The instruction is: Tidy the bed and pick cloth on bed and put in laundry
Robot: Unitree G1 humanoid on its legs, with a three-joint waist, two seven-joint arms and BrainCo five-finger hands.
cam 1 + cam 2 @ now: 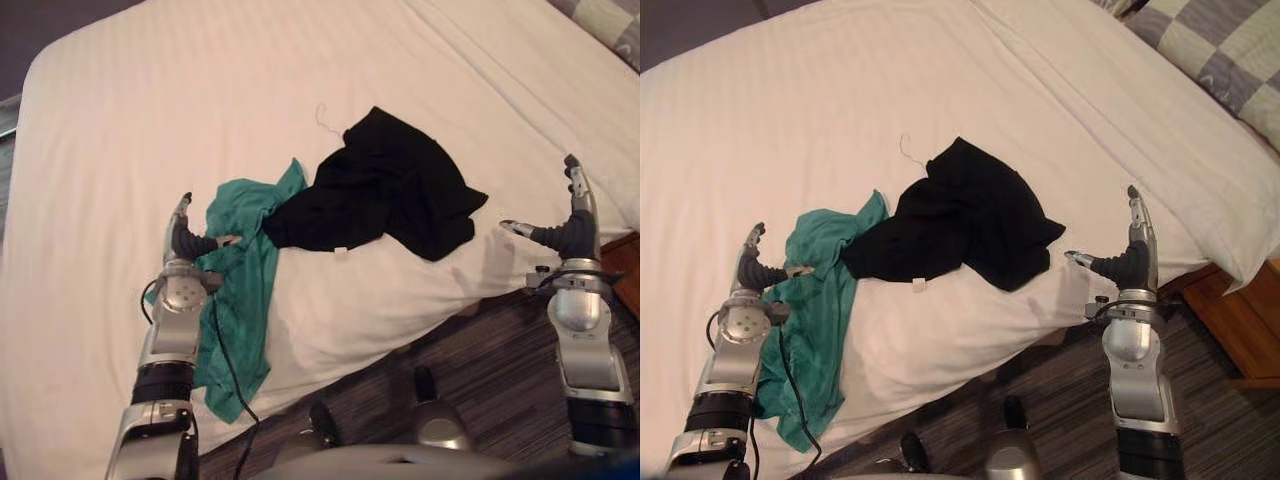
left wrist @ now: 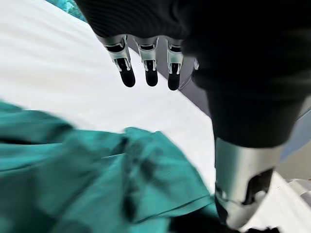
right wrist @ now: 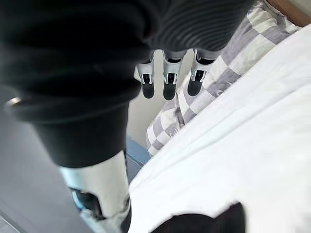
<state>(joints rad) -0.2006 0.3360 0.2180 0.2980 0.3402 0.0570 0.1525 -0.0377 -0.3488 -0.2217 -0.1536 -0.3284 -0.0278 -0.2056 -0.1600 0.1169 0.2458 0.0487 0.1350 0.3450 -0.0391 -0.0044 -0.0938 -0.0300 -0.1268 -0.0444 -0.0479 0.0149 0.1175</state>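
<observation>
Left eye view shows a white bed (image 1: 200,90) with two garments lying crumpled near its front edge. The green cloth (image 1: 245,290) is a teal piece, bunched and wrinkled at its top, with a long strip trailing down over the edge of the mattress. Its upper end touches the black cloth (image 1: 390,190), a dark heap spread wider across the sheet and further onto the bed, with a small white tag (image 1: 341,250) at its lower border and a thin white loop (image 1: 322,115) just above it. The left hand (image 1: 185,235) hovers over the upper part of the green cloth, fingers straight and relaxed and the thumb stretched out sideways, grasping nothing; the left wrist view shows the teal folds just beneath the thumb. The right hand (image 1: 572,225) is raised beside the bed's edge, near the black cloth but apart from it, fingers straight, thumb spread, empty. A grey checked pillow (image 1: 1220,50) lies at the far right corner.
</observation>
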